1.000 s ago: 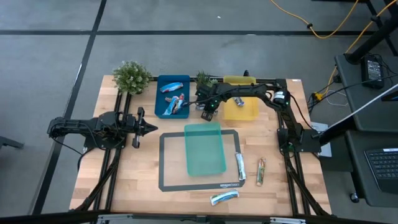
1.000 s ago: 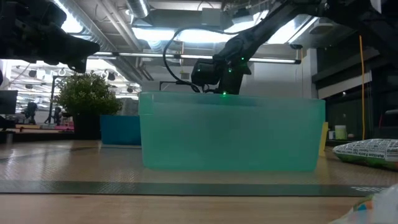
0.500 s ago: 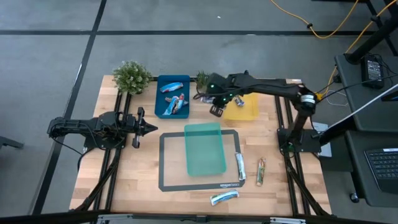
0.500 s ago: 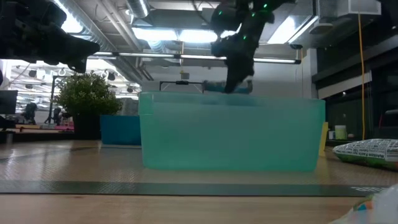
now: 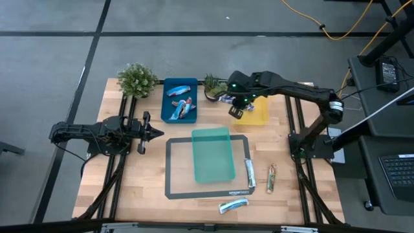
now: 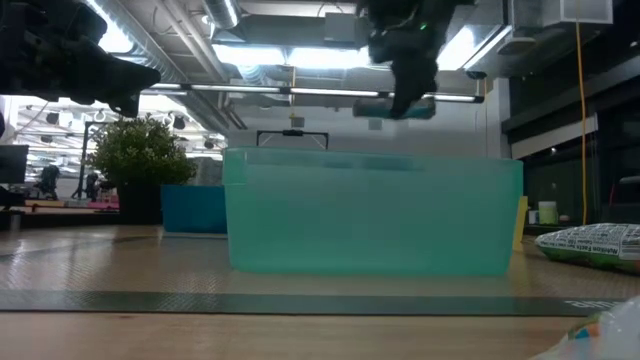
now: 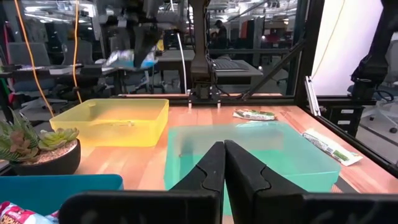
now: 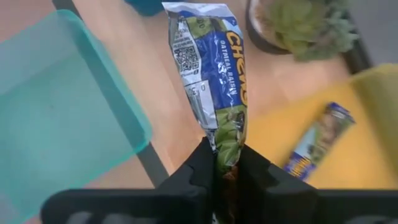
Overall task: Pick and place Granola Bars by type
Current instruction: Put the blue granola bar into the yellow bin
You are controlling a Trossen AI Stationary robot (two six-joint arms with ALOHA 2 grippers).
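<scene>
Step in hand: carrying 1 granola bar (image 8: 211, 74), by the look of it toward the yellow tray (image 5: 259, 114).
Right gripper (image 5: 237, 110): raised above the bench near its far edge, by the yellow tray's left rim, next to the small succulent pot (image 5: 211, 84); fingers (image 8: 194, 168) pinched tight on one end of a blue-and-white wrapped bar, which sticks out past them.
Left gripper (image 5: 154, 134): parked over the left side of the bench, jaws fully closed, nothing between them.
Yellow tray: far right part of the bench; 1 blue-wrapped bar (image 8: 317, 140) already lying in it.
Blue tray (image 5: 179, 99): far edge, left of the succulent; several bars (image 5: 180, 102) inside.
Teal tray (image 5: 213, 154): middle of the bench on the dark mat (image 5: 174, 175); looks empty.
Still loose: 3 bars toward the near right corner, 1 at the mat's right edge (image 5: 250, 173), 1 greenish beside it (image 5: 271, 178), 1 silvery by the mat's near edge (image 5: 233, 206).
Next move, as judged: centre the bar over the yellow tray, lower, release; then fetch 1 of the 3 loose bars.
</scene>
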